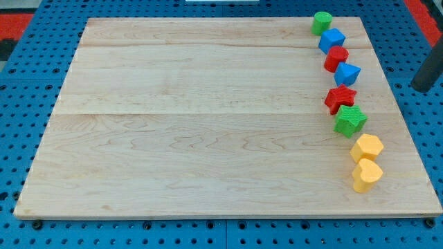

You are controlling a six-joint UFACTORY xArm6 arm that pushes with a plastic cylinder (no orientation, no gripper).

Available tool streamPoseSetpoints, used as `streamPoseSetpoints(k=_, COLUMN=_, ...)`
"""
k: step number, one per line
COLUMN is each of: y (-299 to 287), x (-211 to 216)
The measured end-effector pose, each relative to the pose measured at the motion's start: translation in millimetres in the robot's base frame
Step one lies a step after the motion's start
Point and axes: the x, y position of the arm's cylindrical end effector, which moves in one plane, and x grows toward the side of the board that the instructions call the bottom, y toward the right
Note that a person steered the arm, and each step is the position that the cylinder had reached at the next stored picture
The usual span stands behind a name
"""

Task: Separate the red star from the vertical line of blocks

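Observation:
The red star (340,98) lies on the wooden board (194,124) near its right edge, in a roughly vertical line of blocks. From the view's top the line runs: green round block (321,23), blue cube (331,40), red block (336,58), blue block (347,72), the red star, green star (350,120), yellow hexagon (367,148), yellow heart (366,174). The red star touches the blue block above it and the green star below it. My tip (420,87) is a dark rod at the view's right edge, off the board, well to the right of the red star.
The board rests on a blue perforated table (28,104). Red strips show at the view's top corners (14,21). The board's right edge (401,104) runs between the blocks and my tip.

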Motion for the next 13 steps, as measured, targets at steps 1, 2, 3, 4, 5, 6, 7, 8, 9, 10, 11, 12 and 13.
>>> streamPoseSetpoints(k=1, y=0, x=0)
streamPoseSetpoints(k=2, y=-1, x=0)
streamPoseSetpoints(k=3, y=-2, x=-11)
streamPoseSetpoints(k=4, y=-4, x=-18)
streamPoseSetpoints(k=5, y=-5, x=-18)
streamPoseSetpoints(k=6, y=-6, x=-23)
streamPoseSetpoints(k=7, y=-8, x=-19)
streamPoseSetpoints(k=8, y=-9, x=-18)
streamPoseSetpoints(k=9, y=-13, x=-18)
streamPoseSetpoints(k=10, y=-15, x=-17)
streamPoseSetpoints(k=11, y=-52, x=4)
streamPoseSetpoints(k=12, y=-78, x=7)
streamPoseSetpoints(k=13, y=-91, x=13)
